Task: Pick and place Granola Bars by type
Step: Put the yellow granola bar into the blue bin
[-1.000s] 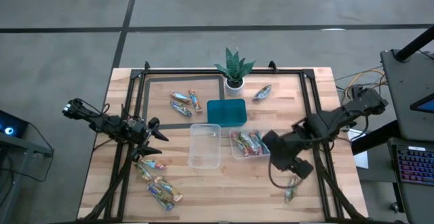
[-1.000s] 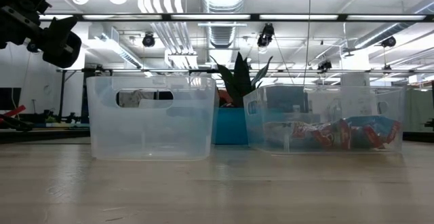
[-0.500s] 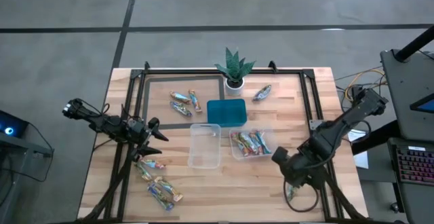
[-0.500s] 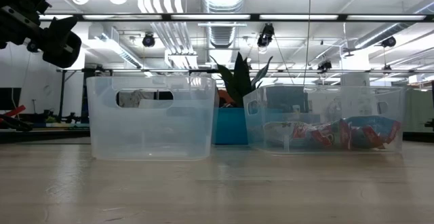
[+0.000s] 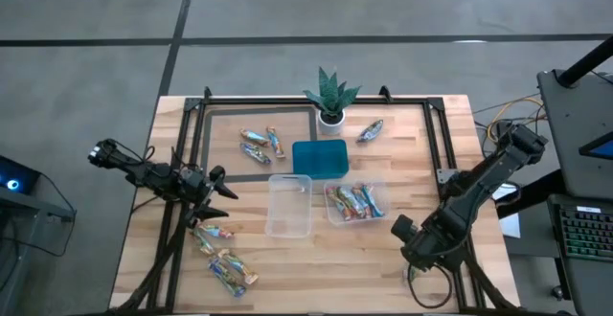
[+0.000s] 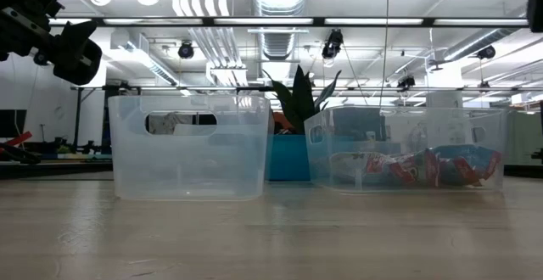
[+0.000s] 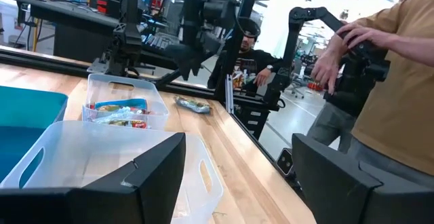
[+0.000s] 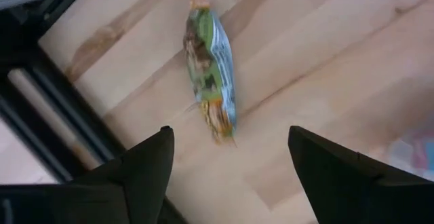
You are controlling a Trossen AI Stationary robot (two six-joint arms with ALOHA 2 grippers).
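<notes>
One green-wrapped bar (image 8: 211,75) is lying mid-frame between our right gripper (image 8: 230,157) jaws, spread apart for pickup; left gripper (image 5: 213,199), jaws apart, is waiting left of centre.

Both arms are showing dark, matte, jointed bodies, and each gripper, left gripper (image 5: 218,196) and right gripper (image 8: 230,176), is carrying two black wedge-shaped fingers.

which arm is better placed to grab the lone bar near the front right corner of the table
The right. In its wrist view the open right gripper hangs above that granola bar, which lies between its fingers. The left gripper waits across the table, left of the empty tub.
</notes>
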